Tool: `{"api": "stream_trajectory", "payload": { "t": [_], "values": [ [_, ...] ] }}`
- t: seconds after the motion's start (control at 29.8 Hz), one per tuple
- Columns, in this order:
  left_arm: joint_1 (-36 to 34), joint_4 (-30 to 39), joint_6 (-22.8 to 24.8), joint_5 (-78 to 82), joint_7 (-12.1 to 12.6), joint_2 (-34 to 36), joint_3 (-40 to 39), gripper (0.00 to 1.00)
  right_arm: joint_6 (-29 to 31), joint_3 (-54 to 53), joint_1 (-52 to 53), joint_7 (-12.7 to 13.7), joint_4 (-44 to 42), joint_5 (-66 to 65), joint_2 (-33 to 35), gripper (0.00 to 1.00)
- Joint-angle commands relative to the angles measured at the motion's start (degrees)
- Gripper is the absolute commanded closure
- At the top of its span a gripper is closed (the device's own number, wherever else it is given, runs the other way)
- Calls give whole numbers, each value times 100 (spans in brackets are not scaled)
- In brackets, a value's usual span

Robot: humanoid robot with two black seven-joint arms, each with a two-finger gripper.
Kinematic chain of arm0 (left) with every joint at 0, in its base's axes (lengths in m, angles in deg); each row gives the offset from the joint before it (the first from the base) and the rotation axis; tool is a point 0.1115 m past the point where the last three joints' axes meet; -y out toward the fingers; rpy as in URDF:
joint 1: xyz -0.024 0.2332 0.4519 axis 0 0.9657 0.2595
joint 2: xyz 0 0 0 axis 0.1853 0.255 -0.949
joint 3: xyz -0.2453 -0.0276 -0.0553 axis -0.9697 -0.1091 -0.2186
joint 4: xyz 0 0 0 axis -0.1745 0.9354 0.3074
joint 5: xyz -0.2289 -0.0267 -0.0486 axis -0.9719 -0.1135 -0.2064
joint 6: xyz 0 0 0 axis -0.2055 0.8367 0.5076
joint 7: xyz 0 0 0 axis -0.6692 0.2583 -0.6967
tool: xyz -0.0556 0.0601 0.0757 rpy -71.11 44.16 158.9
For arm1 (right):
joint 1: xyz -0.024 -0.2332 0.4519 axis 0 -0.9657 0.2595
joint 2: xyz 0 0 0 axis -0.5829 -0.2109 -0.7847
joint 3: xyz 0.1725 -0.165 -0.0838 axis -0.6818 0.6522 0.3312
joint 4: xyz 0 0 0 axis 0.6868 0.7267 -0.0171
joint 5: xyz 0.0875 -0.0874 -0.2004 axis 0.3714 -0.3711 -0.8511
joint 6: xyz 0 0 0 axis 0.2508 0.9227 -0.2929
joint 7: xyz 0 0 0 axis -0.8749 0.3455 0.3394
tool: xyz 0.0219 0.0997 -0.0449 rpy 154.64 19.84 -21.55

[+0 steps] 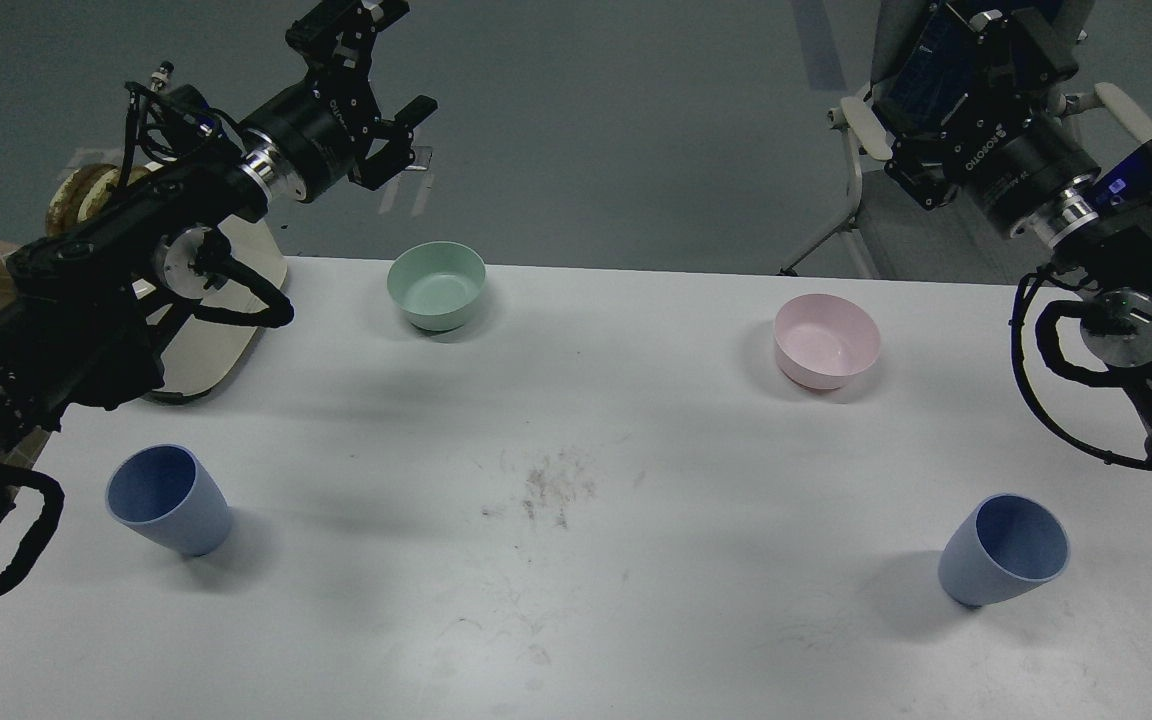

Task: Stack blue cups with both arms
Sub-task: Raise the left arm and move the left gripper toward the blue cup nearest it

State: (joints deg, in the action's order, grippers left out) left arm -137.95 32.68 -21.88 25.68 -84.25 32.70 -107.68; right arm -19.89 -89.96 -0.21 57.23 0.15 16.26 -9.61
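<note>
Two blue cups stand upright and apart on the white table (576, 400). One blue cup (168, 498) is near the front left, the other blue cup (1004, 550) near the front right. My left gripper (384, 62) hangs high above the table's far left edge, well away from the left cup; its fingers are spread, open and empty. At the top right, beyond the table's far edge, is my right gripper (986, 40). It is dark and partly cut off by the frame, so its fingers cannot be told apart.
A mint-green bowl (436, 285) sits at the back left of centre and a pink bowl (826, 340) at the back right. A cream board (211, 340) lies under my left arm. A white chair frame (851, 190) stands behind the table.
</note>
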Motion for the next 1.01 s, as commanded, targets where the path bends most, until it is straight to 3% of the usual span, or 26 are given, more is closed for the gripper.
{"api": "stream_trajectory", "payload": {
  "t": [0.0,0.23,0.5,0.77,0.97],
  "values": [
    [79,5,-2,0,-7,-26,-9,2,-1,-31,9,-134,-100,-22,-76,0],
    [176,-12,-2,-105,-59,-149,-114,2,-1,-22,45,-170,-197,-5,-23,0],
    [317,-109,-2,-96,-77,-228,-1037,2,-1,-31,71,-161,-224,74,-76,0],
    [326,-100,-2,-79,20,-219,-985,2,-1,4,53,-82,-522,74,-76,0],
    [413,-39,-2,1,-77,-272,-976,2,-1,5,53,-144,-584,66,-312,0]
  ]
}}
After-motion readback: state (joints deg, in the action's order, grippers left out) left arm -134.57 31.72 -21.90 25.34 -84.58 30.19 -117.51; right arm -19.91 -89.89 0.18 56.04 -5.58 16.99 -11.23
